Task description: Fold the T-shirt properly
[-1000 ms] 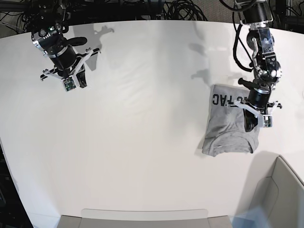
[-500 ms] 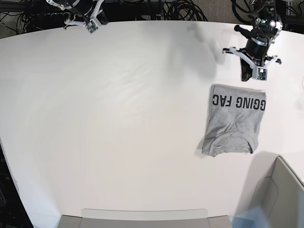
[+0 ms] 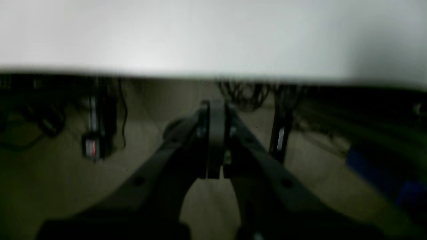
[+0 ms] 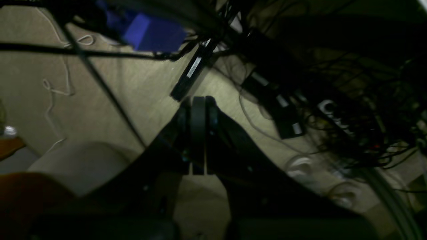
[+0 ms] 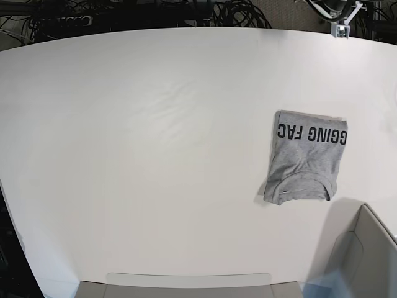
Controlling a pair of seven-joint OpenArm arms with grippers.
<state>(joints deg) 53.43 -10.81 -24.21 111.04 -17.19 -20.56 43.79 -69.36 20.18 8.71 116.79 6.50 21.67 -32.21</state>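
Observation:
The T-shirt (image 5: 305, 164) lies folded into a compact grey rectangle on the right side of the white table (image 5: 155, 155), with black lettering along its far edge and nothing touching it. In the left wrist view my left gripper (image 3: 216, 113) is shut and empty, hanging past the table's far edge over the floor. Only a bit of that arm (image 5: 338, 11) shows at the base view's top right. My right gripper (image 4: 198, 106) is shut and empty too, over floor and cables, and it does not appear in the base view.
A grey open bin (image 5: 366, 248) stands at the near right corner, close to the shirt. A flat grey tray edge (image 5: 186, 279) runs along the table's front. Tangled cables (image 5: 236, 12) lie behind the table, with a blue box (image 4: 150, 31) among them.
Both arms have pulled back off the table towards its far edge. The left gripper has left the T-shirt, which has stayed in place.

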